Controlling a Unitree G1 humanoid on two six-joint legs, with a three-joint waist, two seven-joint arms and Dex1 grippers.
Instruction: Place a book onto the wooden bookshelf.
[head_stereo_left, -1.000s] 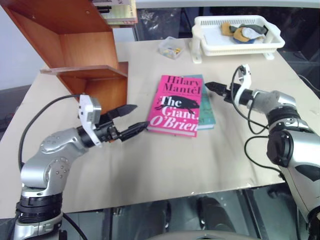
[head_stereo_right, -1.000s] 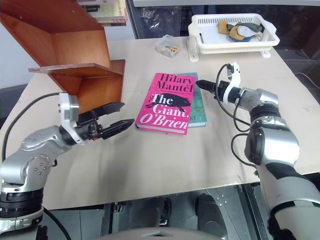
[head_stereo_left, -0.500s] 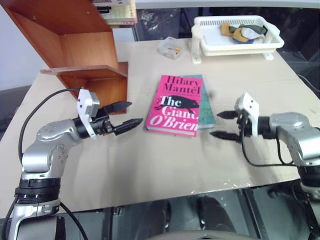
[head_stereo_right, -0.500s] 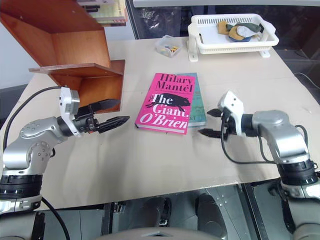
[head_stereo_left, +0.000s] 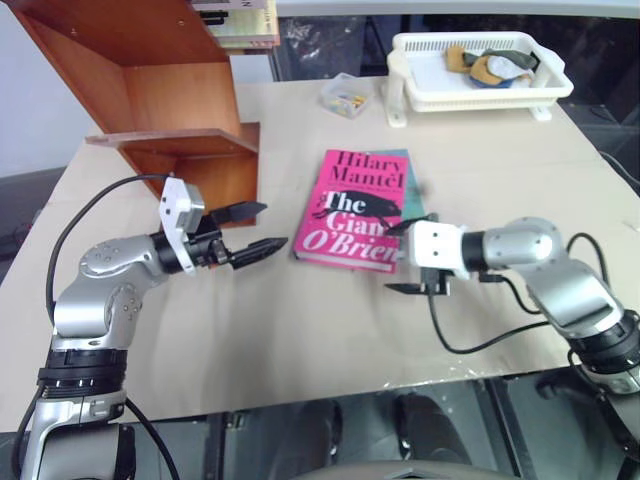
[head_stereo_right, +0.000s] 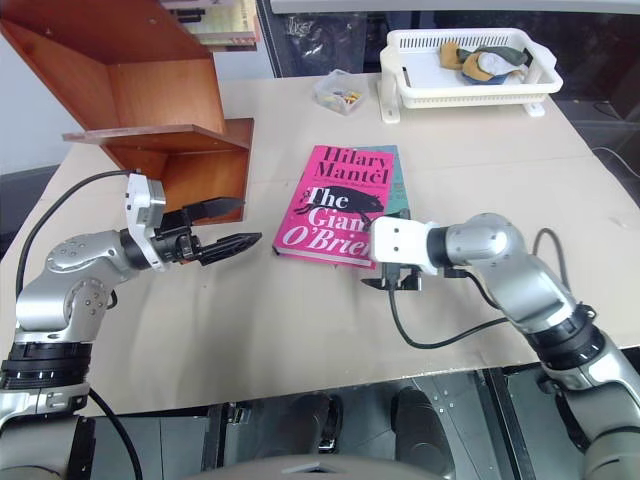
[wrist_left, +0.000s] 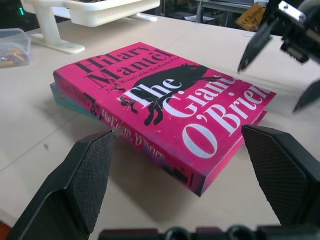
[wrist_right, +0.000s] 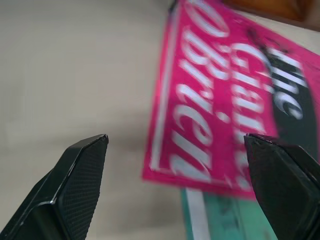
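Observation:
The pink book (head_stereo_left: 358, 208) lies flat in the middle of the table, on top of a thinner teal book (head_stereo_left: 420, 208). The wooden bookshelf (head_stereo_left: 170, 85) stands at the back left. My left gripper (head_stereo_left: 276, 224) hovers open and level just left of the book's near left corner, pointing at it; the left wrist view has the book (wrist_left: 165, 95) between its fingers (wrist_left: 85, 180). My right gripper (head_stereo_left: 393, 258) is open at the book's near right corner, its fingers side by side, apart from the cover (wrist_right: 225, 100).
A white plastic basket (head_stereo_left: 400, 60) with cloth items stands at the back right. A small clear box (head_stereo_left: 342, 95) sits behind the books. More books (head_stereo_left: 240, 20) rest on top of the shelf. The table's front edge runs just below both arms.
My right gripper swung from the book's far right edge back to its near right corner and rolled over. My left gripper edged slightly away from the book, then held still.

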